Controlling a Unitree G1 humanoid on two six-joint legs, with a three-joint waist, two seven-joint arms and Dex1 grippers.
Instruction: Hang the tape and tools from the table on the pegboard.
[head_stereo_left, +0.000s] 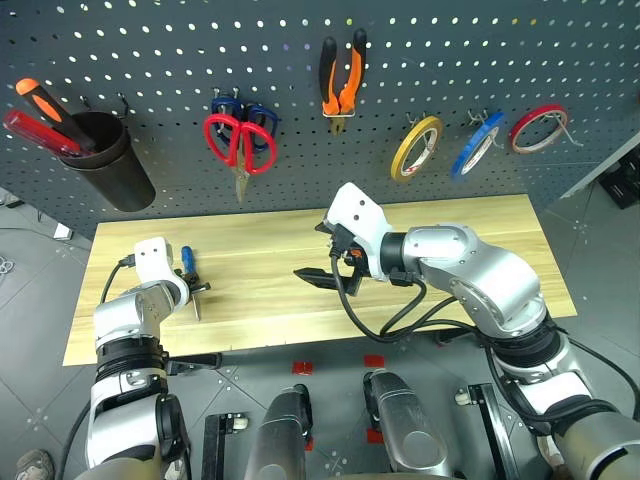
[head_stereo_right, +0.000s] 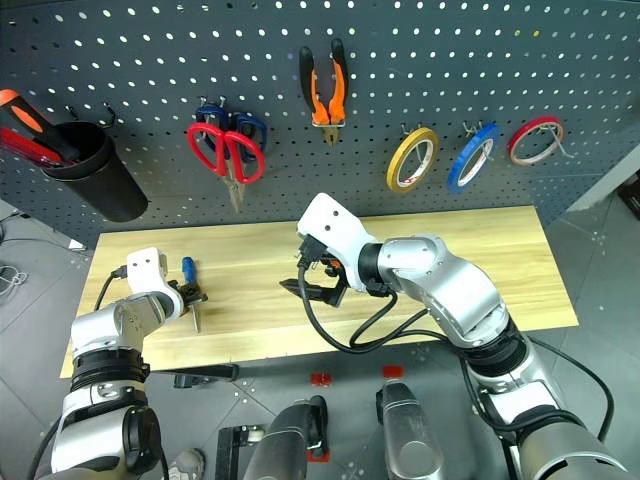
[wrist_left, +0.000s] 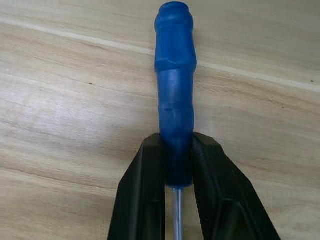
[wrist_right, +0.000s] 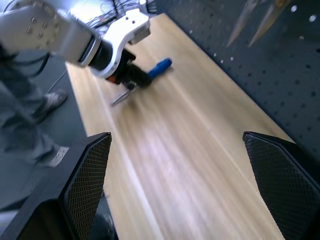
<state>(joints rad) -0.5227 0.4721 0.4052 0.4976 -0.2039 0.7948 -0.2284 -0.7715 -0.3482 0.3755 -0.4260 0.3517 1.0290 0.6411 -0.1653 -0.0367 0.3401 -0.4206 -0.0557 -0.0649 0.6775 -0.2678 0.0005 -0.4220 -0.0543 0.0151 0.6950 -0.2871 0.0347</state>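
**Q:** What do you count on the pegboard (head_stereo_left: 420, 60) and on the table (head_stereo_left: 450, 225)?

**A:** You have three tape rings on hooks: the yellow-tan tape (head_stereo_left: 416, 147), a blue ring (head_stereo_left: 476, 144) and a red ring (head_stereo_left: 538, 128). Two pairs of scissors hang together, the red-handled scissors (head_stereo_left: 240, 145) in front of a blue-handled pair (head_stereo_left: 250, 112). One pair of orange-and-black pliers (head_stereo_left: 341, 80) hangs handles up. One black cup (head_stereo_left: 105, 160) holds two screwdrivers (head_stereo_left: 40, 115), red and orange. On the table you have one item, the blue-handled screwdriver (wrist_left: 175, 95).

**Q:** How does that screwdriver lie, and what holds it?

**A:** It lies at the table's left end, long axis running across the planks, handle end toward the pegboard and shaft toward the near edge. The left gripper (wrist_left: 176, 175) is clamped on the lower part of the handle, where the shaft begins. The right gripper (head_stereo_left: 322, 277) hovers over mid-table, jaws spread wide and empty.

**Q:** What can you not make out?

**A:** The shaft tip is cut off in the left wrist view. The blue scissors' blades are hidden behind the red pair. You cannot tell whether the handle is touching the wood
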